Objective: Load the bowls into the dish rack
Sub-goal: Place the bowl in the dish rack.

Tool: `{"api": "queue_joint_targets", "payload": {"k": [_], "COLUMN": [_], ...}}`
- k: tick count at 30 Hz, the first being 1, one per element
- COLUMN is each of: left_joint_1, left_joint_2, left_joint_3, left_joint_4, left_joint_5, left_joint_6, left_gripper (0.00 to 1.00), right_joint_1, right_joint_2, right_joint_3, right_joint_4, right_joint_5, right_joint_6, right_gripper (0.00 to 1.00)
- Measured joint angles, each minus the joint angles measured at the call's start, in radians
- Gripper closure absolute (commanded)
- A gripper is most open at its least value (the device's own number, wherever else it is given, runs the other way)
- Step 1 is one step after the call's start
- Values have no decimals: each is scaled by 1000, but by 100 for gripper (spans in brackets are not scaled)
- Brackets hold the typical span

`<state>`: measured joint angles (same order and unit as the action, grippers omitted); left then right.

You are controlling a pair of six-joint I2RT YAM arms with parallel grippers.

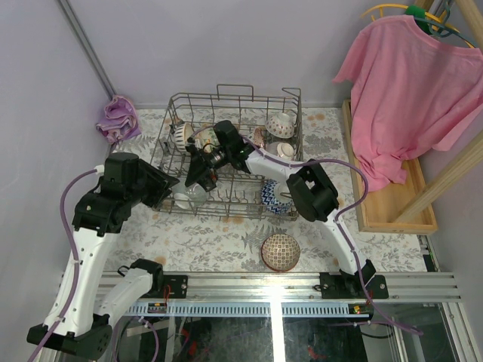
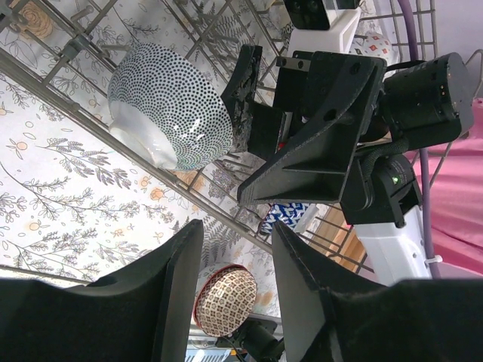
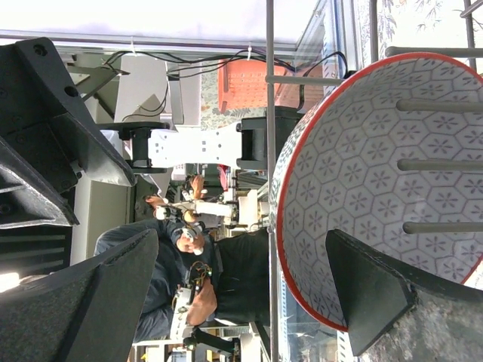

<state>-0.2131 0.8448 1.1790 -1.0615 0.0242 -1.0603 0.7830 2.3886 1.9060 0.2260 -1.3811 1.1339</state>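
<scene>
We see the dish rack [image 1: 198, 96], a big grey wire basket, in the middle of the flowery table [image 1: 204, 241]. Some bowls sit in it. At the far right is a white patterned bowl [image 1: 281, 124]. At the near left, a dotted bowl [image 2: 170, 105], white with dark spots, lies on its side on the wires. A blue and white bowl [image 1: 273, 197] is by the near right edge of the rack. A red criss-cross bowl [image 1: 280, 252] sits on the table outside the rack, close to the arms, with its patterned side up.

The right arm bends at its elbow and reaches left across the rack. The right gripper [image 3: 241, 234] is down among the wires with its fingers wide apart, holding nothing. Next to one finger is a red-rimmed bowl [image 3: 362, 166] with grey flower shapes, and rack wires cross in front of it.

The left arm reaches in from the near left. The left gripper [image 2: 236, 226] hangs by the rack's near side, close to the dotted bowl. Its fingers are apart too, with nothing between them.
</scene>
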Motion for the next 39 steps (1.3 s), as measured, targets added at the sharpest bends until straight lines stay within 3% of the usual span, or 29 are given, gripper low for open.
{"api": "queue_joint_targets", "payload": {"k": [3, 6, 12, 16, 26, 33, 39], "left_joint_1": [0, 0, 0, 0, 0, 0, 0], "left_joint_2": [0, 0, -2, -16, -30, -37, -24], "left_joint_3": [-2, -6, -42, -65, -73, -72, -46], "left_joint_4": [1, 3, 10, 11, 13, 13, 13], "left_joint_5": [0, 0, 1, 3, 6, 6, 6], "left_joint_6": [0, 0, 0, 0, 1, 1, 1], "left_gripper": [59, 60, 60, 60, 60, 60, 57], "right_joint_1": [0, 0, -4, -6, -8, -10, -14], "right_joint_2": [0, 3, 4, 4, -26, -35, -182], "right_joint_3": [27, 113, 316, 337, 426, 590, 558], "right_joint_4": [-95, -315, -736, -890, -1082, -1131, -1162], "right_joint_5": [4, 48, 239, 349, 624, 711, 827], "right_joint_6": [-74, -238, -605, -722, -831, -835, -844], "right_gripper": [0, 0, 0, 0, 0, 0, 0]}}
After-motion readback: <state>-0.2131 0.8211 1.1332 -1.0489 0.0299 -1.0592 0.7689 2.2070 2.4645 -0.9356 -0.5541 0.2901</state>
